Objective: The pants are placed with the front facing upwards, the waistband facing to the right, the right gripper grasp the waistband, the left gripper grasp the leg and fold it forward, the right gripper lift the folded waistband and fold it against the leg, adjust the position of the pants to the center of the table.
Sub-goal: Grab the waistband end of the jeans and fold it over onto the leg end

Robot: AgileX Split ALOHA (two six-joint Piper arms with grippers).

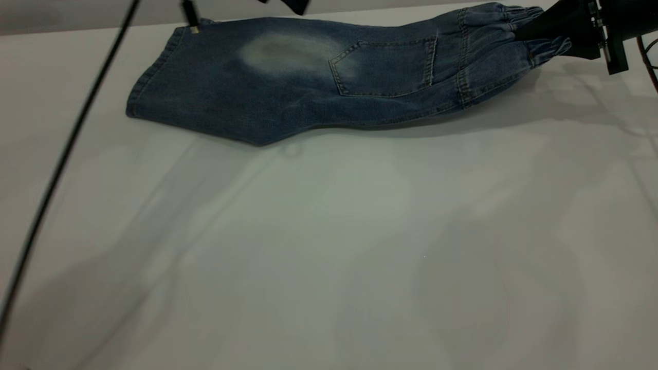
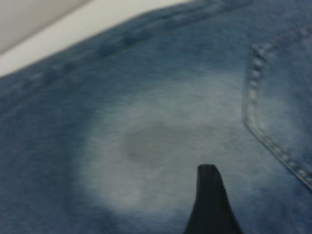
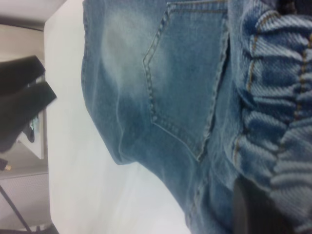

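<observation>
gripping the waistband [image 1: 519, 31], right pincer [image 1: 534, 32], folded pants [image 1: 308, 82] on table [image 1: 329, 246]

A robotics lab or test bench, judging by the setup. A wide, plain, pale grey tabletop [image 1: 329, 246] fills almost the whole exterior view, bare apart from small blue denim pants [image 1: 308, 77] lying along its far edge. A thin black cable [image 1: 67, 149] hangs diagonally across the left side. A black robot end effector [image 1: 560, 33] reaches in at the upper right corner, on the gathered waistband [image 1: 519, 36]. Beyond the tabletop, only a plain light wall [image 1: 77, 13] shows.
</observation>
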